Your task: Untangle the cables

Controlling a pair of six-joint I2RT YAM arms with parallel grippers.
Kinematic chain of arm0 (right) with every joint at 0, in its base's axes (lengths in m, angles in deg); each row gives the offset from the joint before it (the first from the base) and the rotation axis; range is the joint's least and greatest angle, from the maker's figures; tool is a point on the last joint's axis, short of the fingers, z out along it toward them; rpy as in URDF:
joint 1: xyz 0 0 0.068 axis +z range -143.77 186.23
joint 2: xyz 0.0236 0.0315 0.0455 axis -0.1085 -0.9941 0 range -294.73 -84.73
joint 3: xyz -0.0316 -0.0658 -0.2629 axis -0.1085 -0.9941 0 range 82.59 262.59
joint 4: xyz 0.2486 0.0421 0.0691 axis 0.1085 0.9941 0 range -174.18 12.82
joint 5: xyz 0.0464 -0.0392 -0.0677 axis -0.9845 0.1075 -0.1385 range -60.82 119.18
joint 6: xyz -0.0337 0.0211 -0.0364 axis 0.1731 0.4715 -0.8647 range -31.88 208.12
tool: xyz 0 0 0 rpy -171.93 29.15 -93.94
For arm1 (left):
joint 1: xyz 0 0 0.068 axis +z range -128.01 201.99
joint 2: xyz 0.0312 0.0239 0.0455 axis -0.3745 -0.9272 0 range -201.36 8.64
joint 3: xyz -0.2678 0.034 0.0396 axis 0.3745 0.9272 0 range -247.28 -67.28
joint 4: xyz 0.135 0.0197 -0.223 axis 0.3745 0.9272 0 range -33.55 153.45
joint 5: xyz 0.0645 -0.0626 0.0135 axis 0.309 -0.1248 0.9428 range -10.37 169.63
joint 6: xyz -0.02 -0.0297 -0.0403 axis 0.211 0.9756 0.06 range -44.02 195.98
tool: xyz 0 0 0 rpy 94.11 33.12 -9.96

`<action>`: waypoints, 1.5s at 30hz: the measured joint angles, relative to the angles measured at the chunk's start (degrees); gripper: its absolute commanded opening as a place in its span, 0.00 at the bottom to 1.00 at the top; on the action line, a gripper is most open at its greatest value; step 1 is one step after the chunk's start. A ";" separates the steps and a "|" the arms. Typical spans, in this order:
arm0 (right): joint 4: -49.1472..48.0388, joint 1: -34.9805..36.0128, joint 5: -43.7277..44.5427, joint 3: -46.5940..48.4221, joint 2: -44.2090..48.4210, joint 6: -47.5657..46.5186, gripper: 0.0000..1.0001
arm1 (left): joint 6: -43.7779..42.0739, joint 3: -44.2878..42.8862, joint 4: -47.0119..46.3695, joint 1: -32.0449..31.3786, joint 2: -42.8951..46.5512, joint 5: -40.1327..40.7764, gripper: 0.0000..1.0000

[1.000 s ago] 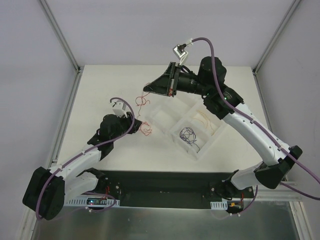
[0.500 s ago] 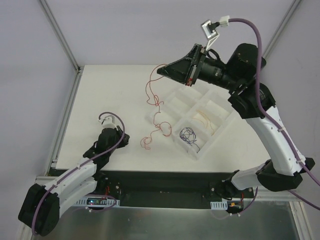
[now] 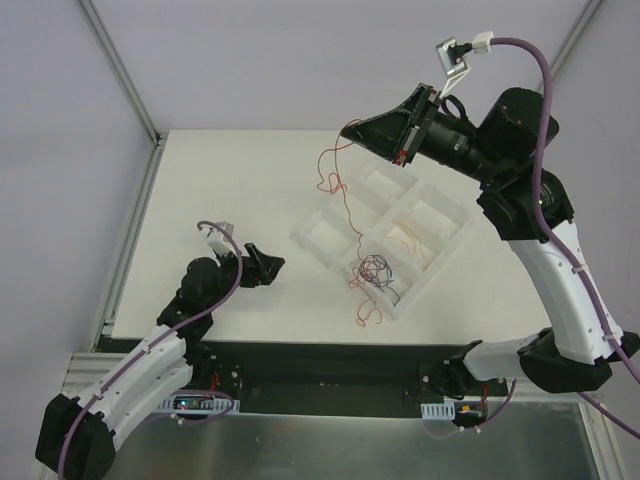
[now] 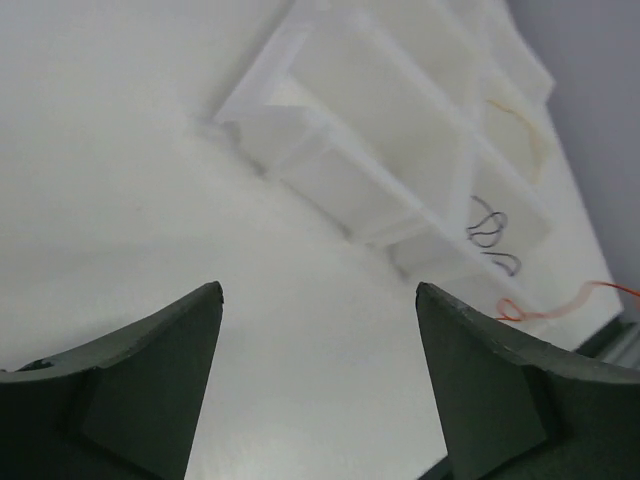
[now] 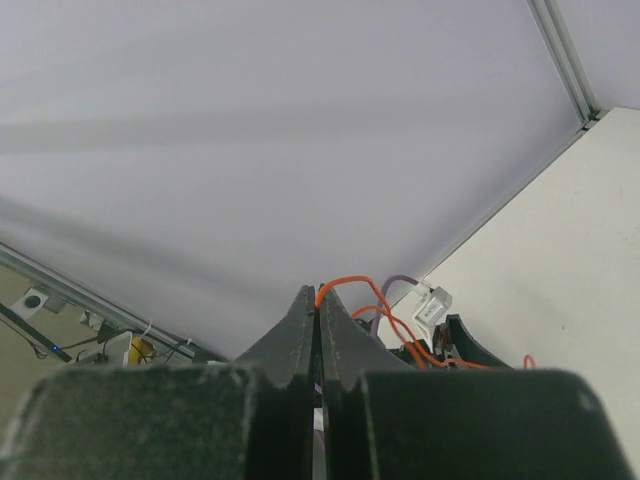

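Note:
My right gripper [image 3: 347,129] is raised high above the table's far side, shut on one end of a thin red cable [image 3: 330,183]. In the right wrist view the cable [image 5: 352,282] loops out from the closed tips of that gripper [image 5: 319,292]. The strand hangs down across the white divided tray [image 3: 312,232], and its curly lower end hangs in the air over the tray's near edge. A dark blue cable [image 3: 375,268] and a tan cable [image 3: 406,240] lie in separate tray compartments. My left gripper [image 3: 268,262] hovers low, left of the tray, open with nothing between its fingers [image 4: 150,385].
In the left wrist view the tray [image 4: 300,115] lies ahead, with the dark cable [image 4: 488,225] inside it and the red end [image 4: 560,303] beyond its corner. Metal frame posts stand at the table's corners. The arm bases sit along the near edge.
My left gripper let go of the red cable and opened. My right gripper rose and moved right, swinging the cable's lower end through the air over the tray.

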 measured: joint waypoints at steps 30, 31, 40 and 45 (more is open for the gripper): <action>-2.32 -0.17 -4.59 5.25 -7.39 5.38 0.00 | -7.93 -6.32 -19.98 -0.04 -17.77 -22.32 0.69; -2.54 -0.17 -4.66 5.25 -7.39 5.53 0.01 | -8.07 -6.16 -20.70 -0.04 -19.08 -21.46 0.68; -3.30 -0.17 -5.77 5.25 -7.39 7.15 0.01 | -5.40 -6.21 -31.95 -0.07 -34.16 -22.93 0.72; -3.52 -0.17 -5.90 5.22 -7.39 7.85 0.00 | -0.50 -8.11 -40.15 -1.31 -44.85 -28.76 0.61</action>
